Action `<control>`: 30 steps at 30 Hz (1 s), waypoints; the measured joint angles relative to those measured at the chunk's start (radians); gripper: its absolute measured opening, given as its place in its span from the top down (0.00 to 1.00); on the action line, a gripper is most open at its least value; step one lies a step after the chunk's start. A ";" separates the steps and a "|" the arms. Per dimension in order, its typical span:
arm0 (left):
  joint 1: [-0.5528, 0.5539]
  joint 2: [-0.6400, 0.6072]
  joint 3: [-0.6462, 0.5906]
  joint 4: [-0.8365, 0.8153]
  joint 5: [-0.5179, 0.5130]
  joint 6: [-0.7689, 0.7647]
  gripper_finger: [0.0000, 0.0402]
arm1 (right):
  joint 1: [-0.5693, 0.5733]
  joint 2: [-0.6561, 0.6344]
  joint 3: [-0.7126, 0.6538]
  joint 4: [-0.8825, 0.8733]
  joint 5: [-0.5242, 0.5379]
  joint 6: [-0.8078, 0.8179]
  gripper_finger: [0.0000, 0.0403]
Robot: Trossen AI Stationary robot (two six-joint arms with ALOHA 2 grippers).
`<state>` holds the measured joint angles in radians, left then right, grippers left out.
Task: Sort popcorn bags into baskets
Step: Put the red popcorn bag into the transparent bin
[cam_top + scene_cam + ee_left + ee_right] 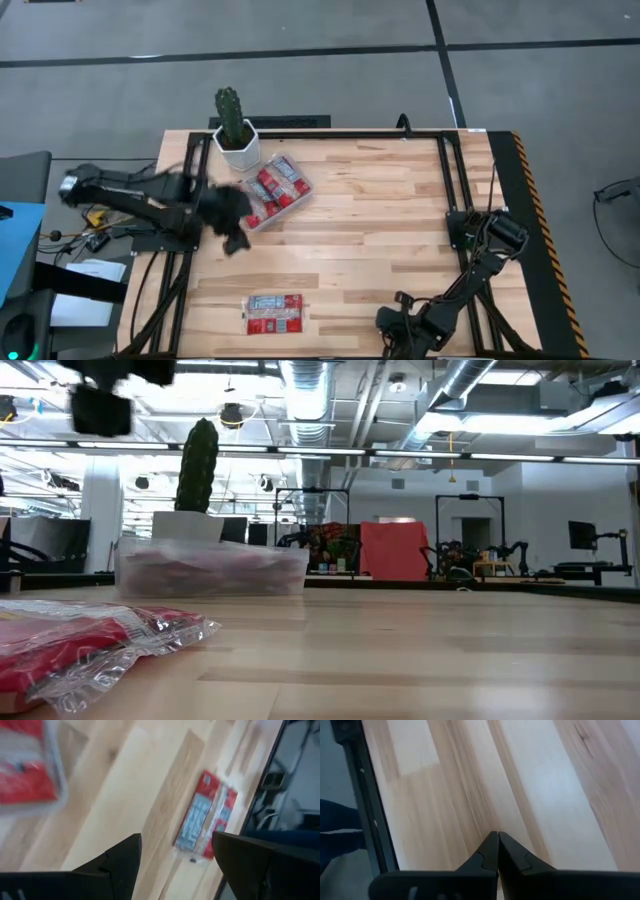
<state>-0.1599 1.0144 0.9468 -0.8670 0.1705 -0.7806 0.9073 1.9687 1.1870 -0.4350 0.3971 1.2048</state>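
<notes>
One popcorn bag [274, 313] is lying alone near the front edge of the wooden table [380, 230], well apart from the rest: a flat red packet with a pale blue-white panel along its middle and clear crinkled film showing at its ends. Printing is showing on that panel, but none of it is coming through clearly enough to read. Several more red packets [277, 189] are sitting packed together inside the clear, shallow plastic basket [262, 222], which is standing just beside a white pot [240, 150] holding a green cactus [231, 115] at the back left of the table. The left gripper [232, 226] is hanging above the boards just in front of the basket, its two dark fingers [117, 862] spread apart and holding nothing; it is looking blurred from above, so its exact height is hard to judge. The right gripper [400, 325] is waiting low at the table's front right edge, its fingertips [490, 851] pressed together over bare, pale, striped planks.
</notes>
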 joint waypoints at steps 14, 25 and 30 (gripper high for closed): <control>-0.454 0.158 -0.265 0.440 -0.368 -0.267 0.43 | -0.122 0.002 0.002 0.274 -0.012 -0.433 0.96; -0.698 0.198 -0.335 0.485 -0.425 -0.951 0.43 | -0.329 0.001 0.003 0.508 -0.059 -0.738 0.93; -0.823 0.235 -0.335 0.490 -0.521 -1.230 0.43 | -0.396 0.001 0.003 0.681 -0.054 -0.791 0.96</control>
<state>-0.9830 1.2493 0.6121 -0.3769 -0.3509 -2.0101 0.5108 1.9701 1.1904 0.2457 0.3435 0.4143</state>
